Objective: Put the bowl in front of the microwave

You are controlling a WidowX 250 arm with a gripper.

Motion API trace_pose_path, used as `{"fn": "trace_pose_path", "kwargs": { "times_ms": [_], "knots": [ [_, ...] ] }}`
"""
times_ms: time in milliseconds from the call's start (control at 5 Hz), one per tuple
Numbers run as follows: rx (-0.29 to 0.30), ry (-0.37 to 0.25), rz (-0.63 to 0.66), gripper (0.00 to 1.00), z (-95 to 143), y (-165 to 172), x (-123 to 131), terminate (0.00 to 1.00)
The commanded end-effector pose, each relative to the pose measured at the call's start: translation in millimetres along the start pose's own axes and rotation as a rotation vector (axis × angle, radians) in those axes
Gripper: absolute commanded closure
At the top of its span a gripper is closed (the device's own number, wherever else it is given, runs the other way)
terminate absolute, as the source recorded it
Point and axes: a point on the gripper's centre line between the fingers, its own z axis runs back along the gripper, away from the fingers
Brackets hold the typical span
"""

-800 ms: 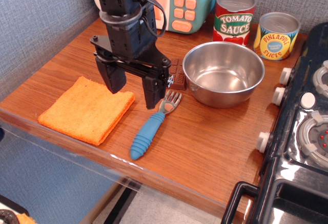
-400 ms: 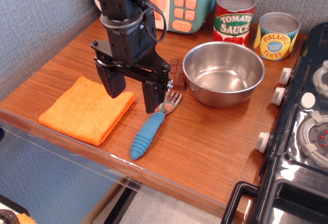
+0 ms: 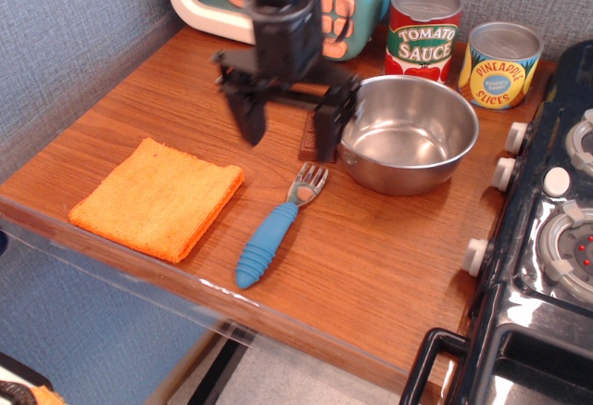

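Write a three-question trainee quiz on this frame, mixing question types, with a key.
1. True or false: the black tool is shut on the round shiny steel bowl.
2. Which lies nearest the table's front edge? A) the red tomato sauce can B) the blue-handled fork C) the yellow pineapple slices can
3. Fill in: the folded orange cloth lies to the ____ of the fork in the picture.

Key: 1. False: its fingers hang open beside the bowl's left rim. 2. B. 3. Left.
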Motion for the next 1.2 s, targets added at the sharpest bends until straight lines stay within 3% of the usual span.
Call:
{"fn": "trace_pose_path", "kwargs": {
  "times_ms": [0, 600, 800, 1000],
  "knots": [
    [0.010, -0.078, 0.180, 0.00, 8.3, 12.7, 71.1, 0.00],
    [0.028, -0.025, 0.152, 0.00, -33.8, 5.2, 81.9, 0.00],
    [0.023, -0.020, 0.156, 1.00, -41.0, 5.6, 80.1, 0.00],
    [0.034, -0.026, 0.157, 1.00, -42.2, 5.4, 78.3, 0.00]
  ]
}}
